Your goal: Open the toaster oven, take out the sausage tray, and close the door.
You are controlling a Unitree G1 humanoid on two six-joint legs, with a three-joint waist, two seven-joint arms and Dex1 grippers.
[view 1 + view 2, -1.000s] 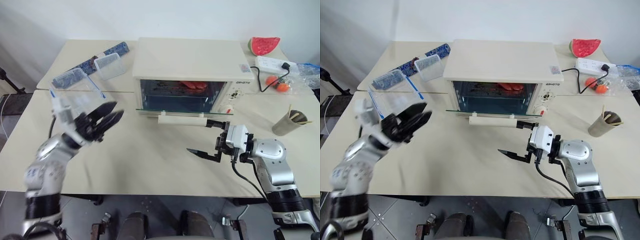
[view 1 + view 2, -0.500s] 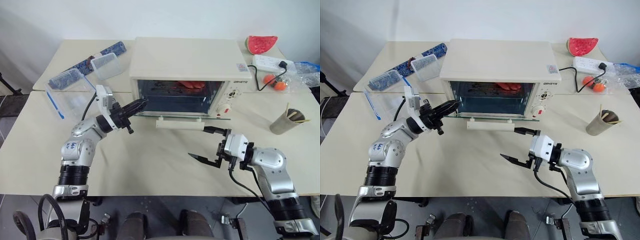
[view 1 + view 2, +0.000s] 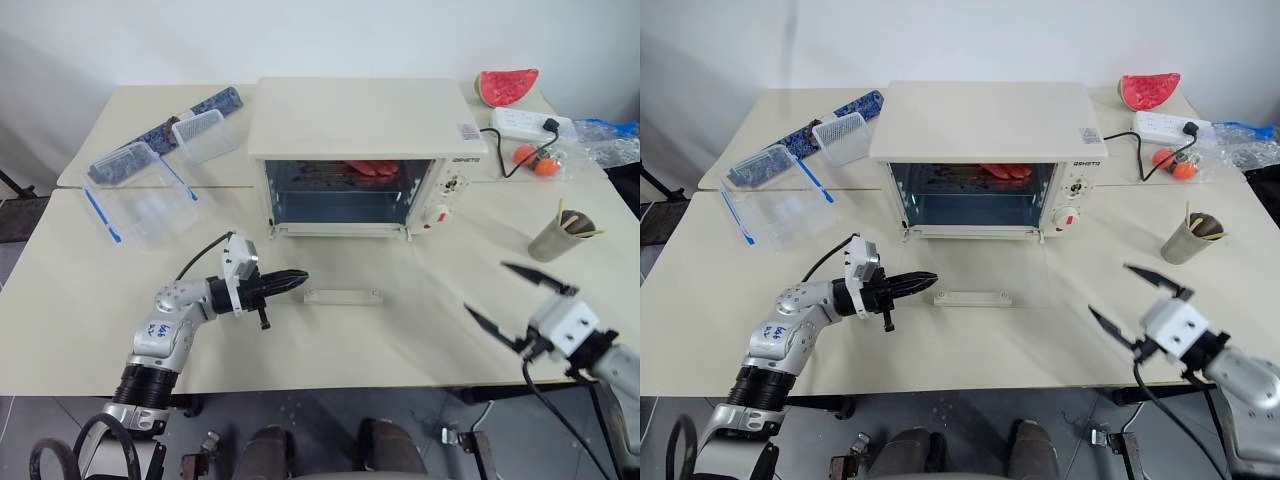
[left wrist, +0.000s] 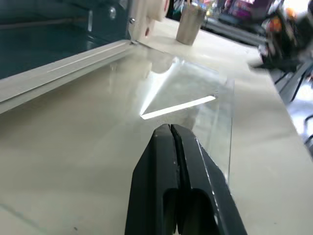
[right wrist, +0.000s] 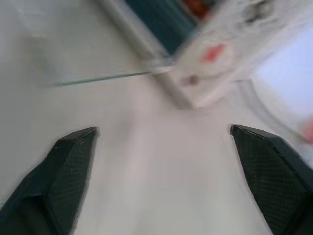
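Observation:
The cream toaster oven (image 3: 360, 115) stands at the table's middle with its mouth open. Its glass door (image 3: 345, 262) lies folded down flat over the table, and the cream bar handle (image 3: 343, 296) is at its near edge. Red sausages (image 3: 370, 167) show at the back of the oven's dark inside; the sausage tray under them is hard to make out. My left gripper (image 3: 300, 277) is shut and empty, pointing level at the handle's left end, a little short of it. My right gripper (image 3: 487, 288) stands open and empty well off to the right of the door.
Clear containers with blue clips (image 3: 140, 190) sit at the left, with another (image 3: 205, 133) behind. A metal cup with sticks (image 3: 555, 236) stands at the right. Behind it are a watermelon slice (image 3: 505, 86), a power strip (image 3: 520, 120) and its cable.
The door has dropped fully down to the table. My left gripper has shut and come down beside the handle. My right gripper has swung away to the right, still open.

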